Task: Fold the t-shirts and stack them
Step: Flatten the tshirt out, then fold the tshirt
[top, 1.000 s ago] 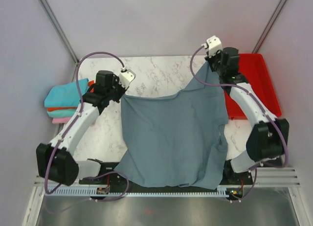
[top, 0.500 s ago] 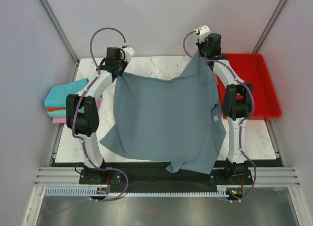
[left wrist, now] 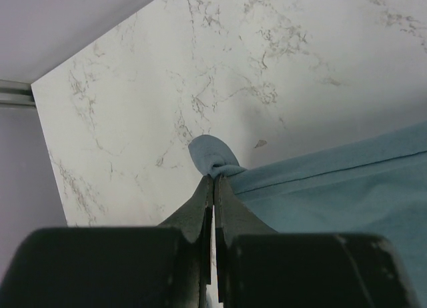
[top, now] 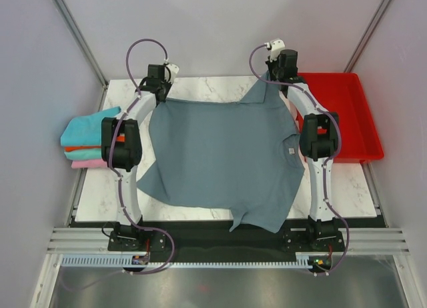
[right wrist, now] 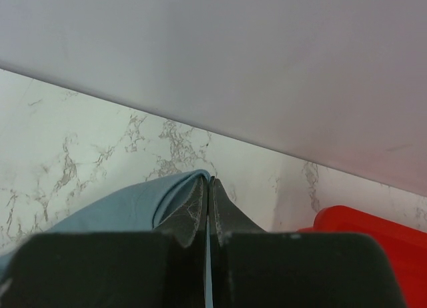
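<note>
Spreading across most of the bench [top: 220, 88], the slate grey-blue shirt [top: 220, 155] lies open and mostly flat. Its far edge is pulled taut between the two claws. Its near part drapes over the bench's near edge onto the black base rail. One sleeve sticks out low on the left side, and a small white label [top: 291, 150] shows near the right edge.

Left claw [left wrist: 213, 183]: jaws pressed together, clamped on a small bunched corner of the shirt, with the wad poking out past the tips just above the marble. Right claw [right wrist: 209, 183]: jaws also together, pinching a fold of the shirt's far right corner, which rises in a small peak off the bench. Both arms reach out to the far side of the bench, one along each side of the shirt.

A stack of folded shirts sits at the bench's left edge, beside the left arm and apart from the grey-blue shirt. The teal shirt [top: 87, 129] is on top, the orange shirt [top: 81, 149] shows as a thin band under it, and the pink shirt [top: 83, 164] is at the bottom.

The red tray [top: 363, 115] is at the far right of the bench, just beside the right arm. Only its own red floor and walls show inside, and no cloth is in it. Pale walls stand around the bench.
</note>
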Robot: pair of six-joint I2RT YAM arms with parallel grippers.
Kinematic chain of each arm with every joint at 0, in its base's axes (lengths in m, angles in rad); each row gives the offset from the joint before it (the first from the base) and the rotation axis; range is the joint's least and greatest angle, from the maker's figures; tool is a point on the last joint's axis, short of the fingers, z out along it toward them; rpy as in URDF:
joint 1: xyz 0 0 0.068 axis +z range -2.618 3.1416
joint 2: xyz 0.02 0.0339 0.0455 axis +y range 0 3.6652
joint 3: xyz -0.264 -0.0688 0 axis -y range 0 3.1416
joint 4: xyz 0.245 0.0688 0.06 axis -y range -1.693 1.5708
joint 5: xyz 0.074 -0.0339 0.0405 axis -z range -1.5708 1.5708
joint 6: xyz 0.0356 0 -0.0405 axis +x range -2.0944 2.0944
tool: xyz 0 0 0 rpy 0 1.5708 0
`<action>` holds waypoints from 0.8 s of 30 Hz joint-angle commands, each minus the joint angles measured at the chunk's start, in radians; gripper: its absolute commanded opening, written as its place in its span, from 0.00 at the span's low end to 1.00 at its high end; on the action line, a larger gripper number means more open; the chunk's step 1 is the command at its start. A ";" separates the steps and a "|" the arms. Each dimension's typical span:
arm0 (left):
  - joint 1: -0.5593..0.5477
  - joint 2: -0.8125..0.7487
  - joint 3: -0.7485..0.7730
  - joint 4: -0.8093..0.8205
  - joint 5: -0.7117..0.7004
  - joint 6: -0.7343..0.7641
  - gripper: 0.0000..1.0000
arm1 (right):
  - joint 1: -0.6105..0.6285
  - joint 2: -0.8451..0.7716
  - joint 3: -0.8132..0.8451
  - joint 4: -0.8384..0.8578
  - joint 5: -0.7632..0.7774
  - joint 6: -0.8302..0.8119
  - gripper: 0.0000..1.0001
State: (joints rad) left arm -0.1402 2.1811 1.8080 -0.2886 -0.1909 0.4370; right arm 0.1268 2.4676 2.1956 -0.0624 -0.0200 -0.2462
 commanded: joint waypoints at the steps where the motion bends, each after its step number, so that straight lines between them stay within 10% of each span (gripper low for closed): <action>1: 0.017 0.022 0.057 0.025 -0.025 -0.037 0.02 | 0.000 -0.039 -0.019 0.032 0.012 0.021 0.00; 24: 0.071 0.048 0.088 0.034 -0.082 0.017 0.02 | 0.037 0.070 0.167 0.018 0.014 0.021 0.00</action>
State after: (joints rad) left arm -0.0738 2.2494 1.8912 -0.2813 -0.2359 0.4358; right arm 0.1490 2.5378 2.3329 -0.0666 -0.0177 -0.2348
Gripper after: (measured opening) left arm 0.027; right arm 0.011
